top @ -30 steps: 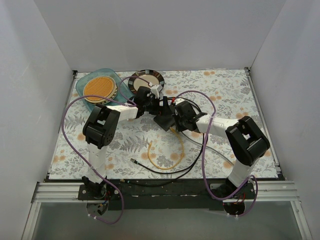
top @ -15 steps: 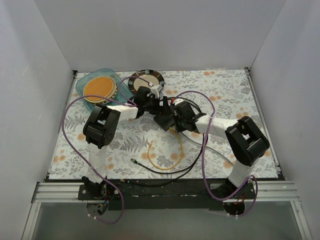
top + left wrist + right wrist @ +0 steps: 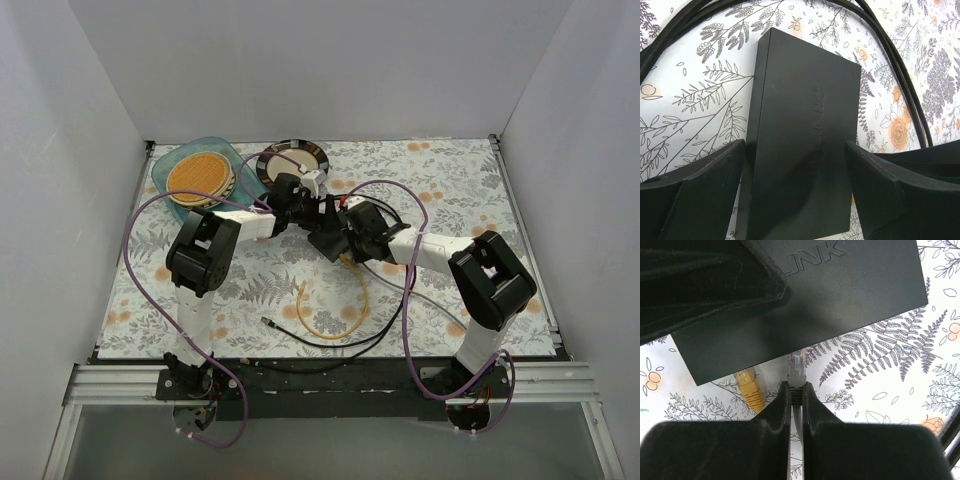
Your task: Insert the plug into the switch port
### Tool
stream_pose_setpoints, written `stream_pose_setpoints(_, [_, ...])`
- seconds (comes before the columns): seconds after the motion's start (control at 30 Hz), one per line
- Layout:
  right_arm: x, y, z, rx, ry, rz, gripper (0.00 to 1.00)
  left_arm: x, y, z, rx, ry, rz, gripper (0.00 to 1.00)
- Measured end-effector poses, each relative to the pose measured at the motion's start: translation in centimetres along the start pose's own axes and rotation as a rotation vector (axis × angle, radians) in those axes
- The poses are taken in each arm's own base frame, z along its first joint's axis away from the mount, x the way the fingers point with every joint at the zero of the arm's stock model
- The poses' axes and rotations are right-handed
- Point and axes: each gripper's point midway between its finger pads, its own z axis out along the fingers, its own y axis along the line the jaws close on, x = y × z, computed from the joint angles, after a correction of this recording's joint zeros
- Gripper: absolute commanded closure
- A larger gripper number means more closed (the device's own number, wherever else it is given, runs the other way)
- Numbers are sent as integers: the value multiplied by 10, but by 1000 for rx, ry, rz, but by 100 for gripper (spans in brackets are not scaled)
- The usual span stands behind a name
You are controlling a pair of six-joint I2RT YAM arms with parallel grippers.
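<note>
The switch, a flat dark box (image 3: 326, 241), is held tilted above the mat by my left gripper (image 3: 316, 220), whose fingers press its two long sides in the left wrist view (image 3: 796, 165). Its ports are hidden under the box's near edge (image 3: 805, 347). My right gripper (image 3: 796, 387) is shut on a grey-booted clear plug (image 3: 797, 365) whose tip meets that edge. The yellow-booted plug (image 3: 749, 386) lies free just to its left, tip also at the edge. The yellow cable (image 3: 330, 328) loops on the mat.
A black cable (image 3: 345, 340) curves across the near mat, and more black cable (image 3: 900, 65) runs beside the box. A dark plate (image 3: 293, 161) and a blue dish holding an orange disc (image 3: 199, 175) sit at the back left. Purple arm cables arch overhead.
My right gripper has stayed in place with the grey-booted plug. The left gripper and the box have barely moved.
</note>
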Motion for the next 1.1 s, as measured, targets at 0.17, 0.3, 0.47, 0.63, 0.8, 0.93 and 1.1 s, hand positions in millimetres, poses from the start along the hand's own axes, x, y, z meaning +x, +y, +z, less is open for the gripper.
stream_pose_setpoints(0.17, [0, -1, 0, -3, 1, -27, 99, 1, 0, 0, 5, 3, 19, 22])
stream_pose_setpoints(0.3, [0, -1, 0, -6, 1, -57, 99, 1, 0, 0, 6, 5, 30, 22])
stream_pose_setpoints(0.47, [-1, -2, 0, -8, 1, -85, 99, 2, -1, 1, 8, 7, 38, 22])
stream_pose_setpoints(0.63, [-1, -4, 0, -8, -2, -121, 99, 1, -1, 2, 10, 8, 51, 22])
stream_pose_setpoints(0.8, [-3, -5, 0, -8, -9, -162, 99, 1, -1, 2, 9, 11, 55, 22])
stream_pose_setpoints(0.93, [-4, -6, 2, -12, -18, -205, 99, 0, -1, 3, 10, 10, 62, 22])
stream_pose_setpoints(1.1, [-4, -1, 6, -50, -53, -260, 99, -1, -2, 4, 18, 9, 74, 22])
